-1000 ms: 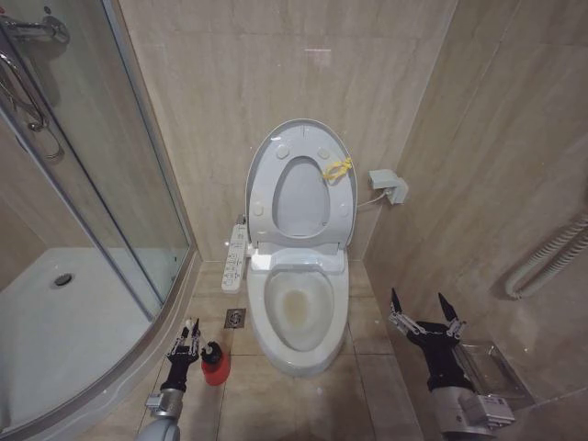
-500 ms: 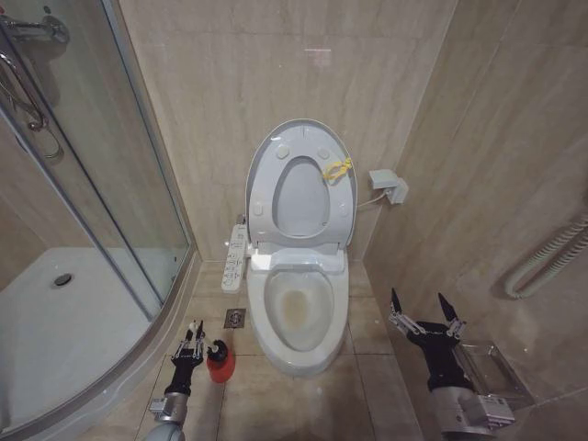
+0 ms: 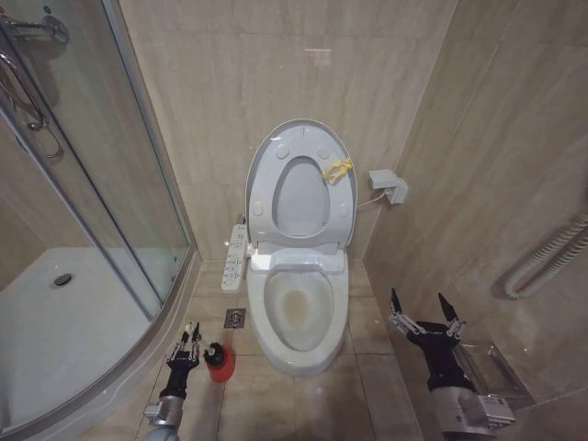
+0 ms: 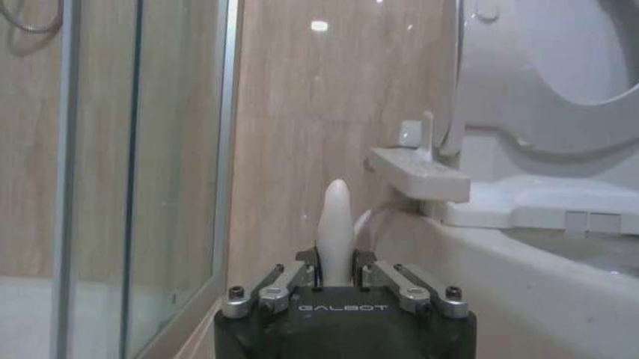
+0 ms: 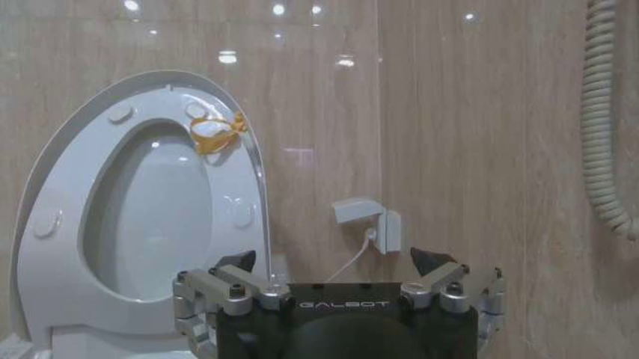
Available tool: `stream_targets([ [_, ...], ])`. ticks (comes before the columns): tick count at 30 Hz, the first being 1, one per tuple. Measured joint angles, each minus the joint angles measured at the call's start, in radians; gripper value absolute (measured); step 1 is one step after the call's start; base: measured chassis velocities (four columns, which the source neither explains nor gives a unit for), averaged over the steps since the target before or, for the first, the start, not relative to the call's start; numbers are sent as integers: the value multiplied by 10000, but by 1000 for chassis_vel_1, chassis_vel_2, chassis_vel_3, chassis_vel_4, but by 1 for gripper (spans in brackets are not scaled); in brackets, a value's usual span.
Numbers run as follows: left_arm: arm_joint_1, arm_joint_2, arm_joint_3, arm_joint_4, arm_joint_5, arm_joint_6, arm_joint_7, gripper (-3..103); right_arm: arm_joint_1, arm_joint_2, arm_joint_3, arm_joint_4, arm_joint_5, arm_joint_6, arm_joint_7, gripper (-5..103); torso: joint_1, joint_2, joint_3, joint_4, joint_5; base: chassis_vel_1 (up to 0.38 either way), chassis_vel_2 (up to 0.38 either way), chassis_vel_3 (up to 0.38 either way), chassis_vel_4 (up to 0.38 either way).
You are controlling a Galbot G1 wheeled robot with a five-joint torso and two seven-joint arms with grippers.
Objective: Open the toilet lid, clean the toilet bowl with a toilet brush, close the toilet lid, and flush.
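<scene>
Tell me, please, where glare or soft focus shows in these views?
Head view: a faint light patch on the wall tiles above the lid. Left wrist view: a bright spot on the tile, and the brush handle in the left pincer looks soft. Right wrist view: several ceiling-light reflections across the glossy wall.

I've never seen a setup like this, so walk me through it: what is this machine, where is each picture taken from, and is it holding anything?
This is a two-armed robot on wheels in a bathroom. One picture comes from a camera on its head, looking down at the floor; the other two come from cameras on its wrists.

The toilet lid stands raised against the wall, and the toilet bowl is uncovered. The left gripper is low beside a small red holder cup on the floor, left of the toilet. Its wrist camera shows it shut on the white handle of the toilet brush. The right gripper waits open to the right of the toilet, holding nothing.
</scene>
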Motion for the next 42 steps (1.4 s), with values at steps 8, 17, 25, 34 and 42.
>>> stream_targets([
  [8,-394,75,280,600,-341,-22,104,21,0,0,0,0,0,0,0,100,0,0,0,0,2,0,0,0,0],
  [17,-971,66,629,1734,-788,-131,523,21,0,0,0,0,0,0,0,100,0,0,0,0,0,0,0,0,0],
  [25,-831,45,632,2039,-705,33,411,21,0,0,0,0,0,0,0,100,0,0,0,0,1,0,0,0,0],
  [34,-362,155,530,1675,-584,282,326,21,0,0,0,0,0,0,0,100,-1,0,0,-1,2,0,0,0,0],
  [42,175,258,267,689,-639,738,201,21,0,0,0,0,0,0,0,100,-1,0,0,2,1,0,0,0,0],
])
